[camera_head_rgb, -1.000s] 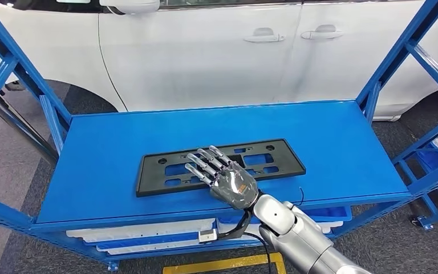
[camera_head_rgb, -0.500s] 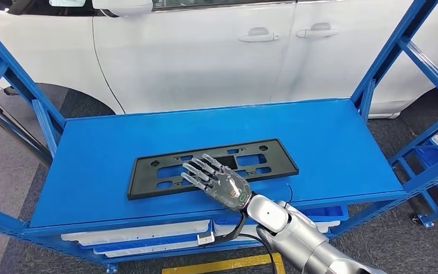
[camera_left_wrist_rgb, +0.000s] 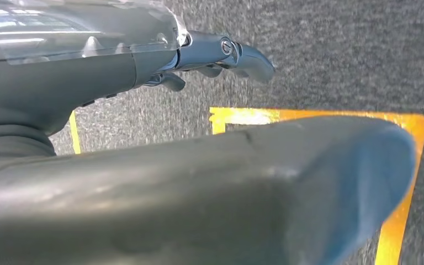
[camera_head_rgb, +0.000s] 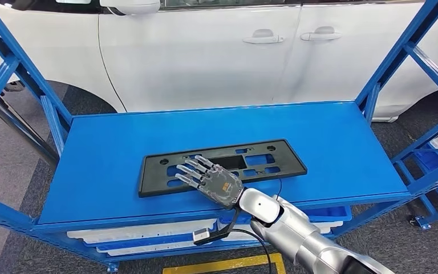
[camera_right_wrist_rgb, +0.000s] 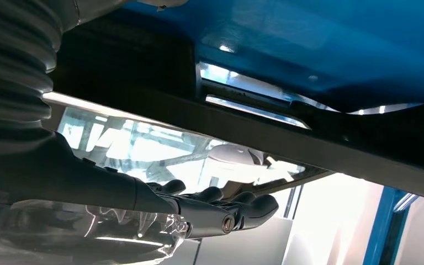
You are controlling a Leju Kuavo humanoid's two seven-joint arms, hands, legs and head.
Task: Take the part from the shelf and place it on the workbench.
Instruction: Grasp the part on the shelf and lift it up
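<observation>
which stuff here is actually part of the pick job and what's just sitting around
Part of the job:
- black part, flat on the shelf
- blue shelf
- right hand, fingers spread over the part's near edge

Just around:
- white car behind the shelf
- white trays on the lower level
- yellow floor marking
</observation>
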